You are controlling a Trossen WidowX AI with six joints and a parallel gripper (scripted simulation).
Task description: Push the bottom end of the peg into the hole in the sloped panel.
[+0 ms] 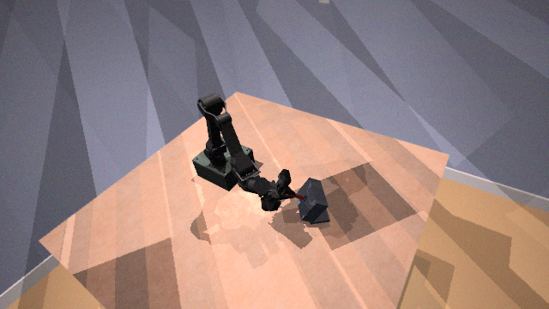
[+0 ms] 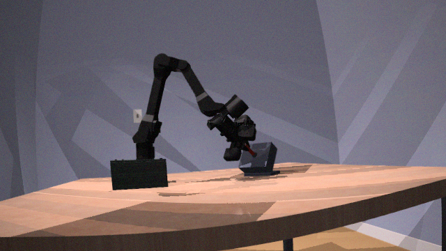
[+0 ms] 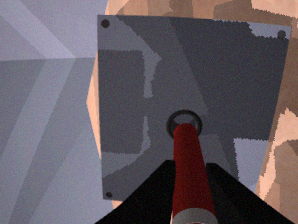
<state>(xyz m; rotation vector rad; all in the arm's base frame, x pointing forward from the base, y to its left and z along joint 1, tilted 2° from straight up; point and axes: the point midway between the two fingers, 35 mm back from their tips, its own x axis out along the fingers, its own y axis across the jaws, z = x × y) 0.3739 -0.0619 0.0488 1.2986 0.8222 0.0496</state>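
The red round peg (image 1: 296, 196) (image 2: 250, 150) (image 3: 188, 165) is held tilted, with a light grey band near its held end in the wrist view. My gripper (image 3: 189, 171) is shut on the peg. The sloped panel (image 1: 310, 193) (image 2: 254, 161) (image 3: 130, 100) is dark blue-grey. Its round hole (image 3: 184, 116) has a dark ring. In the wrist view the peg's far end overlaps the lower part of the hole's opening. The top and exterior views show the peg's end at the hole. Whether the tip is inside the hole or just in front of it cannot be told.
The panel stands on a thin base plate (image 2: 275, 172) on the wooden table (image 1: 257, 283) (image 2: 313, 199). The arm's dark box base (image 1: 214, 175) (image 2: 139, 175) stands behind the gripper. Dark screw heads (image 3: 105, 23) mark the panel's corners.
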